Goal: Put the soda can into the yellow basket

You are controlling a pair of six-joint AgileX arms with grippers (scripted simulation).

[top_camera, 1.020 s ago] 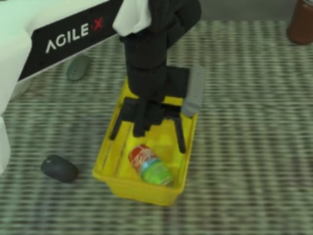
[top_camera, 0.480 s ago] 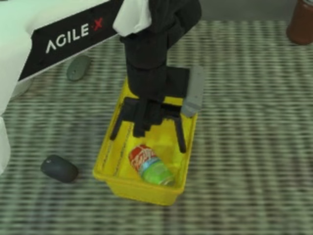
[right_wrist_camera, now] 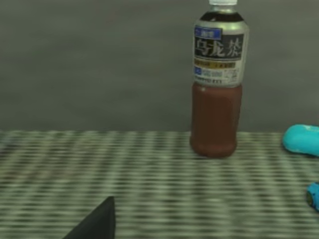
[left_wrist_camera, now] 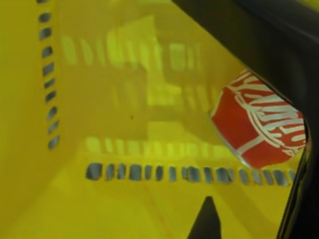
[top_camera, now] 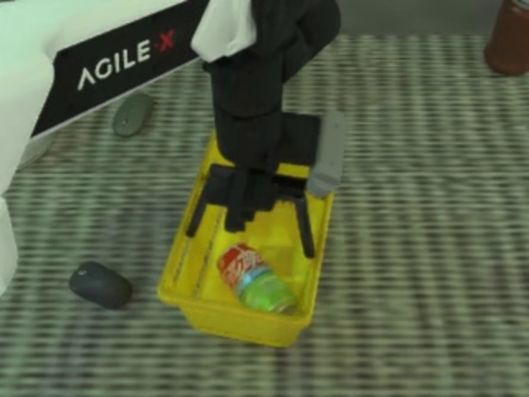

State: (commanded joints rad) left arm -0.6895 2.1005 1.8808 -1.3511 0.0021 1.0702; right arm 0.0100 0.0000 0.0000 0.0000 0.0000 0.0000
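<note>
From above, the left gripper point(top_camera: 248, 236) hangs over the far half of the yellow basket point(top_camera: 183, 248), its 2 black fingers point(top_camera: 305, 231) spread wide apart with nothing between them. The soda can point(top_camera: 254, 278) lies on its side on the basket floor at the near end, below the fingers and clear of them, red half toward the gripper and lime-green half toward the near wall.

The left wrist view looks into the basket from inside: the slotted yellow wall point(left_wrist_camera: 149, 172) fills it, and only the red end of the soda can point(left_wrist_camera: 259, 129) with its white lettering shows, resting against the floor near the row of slots. The green half is hidden there behind the dark gripper body; only the top view shows it.

The top view also shows what the wrist cameras miss: a dark grey mouse point(top_camera: 100, 285) on the desk point(top_camera: 413, 248) left of the basket, a paler grey-green mouse point(top_camera: 132, 114) farther back, and a brown bottle point(top_camera: 507, 37) at the far right corner.

The right wrist view faces that bottle point(right_wrist_camera: 218, 84) upright on the woven desk, with 2 turquoise things point(right_wrist_camera: 301, 140) at the edge, too cropped to name. Only 1 dark tip of the right gripper point(right_wrist_camera: 97, 221) shows, so I cannot tell its state.
</note>
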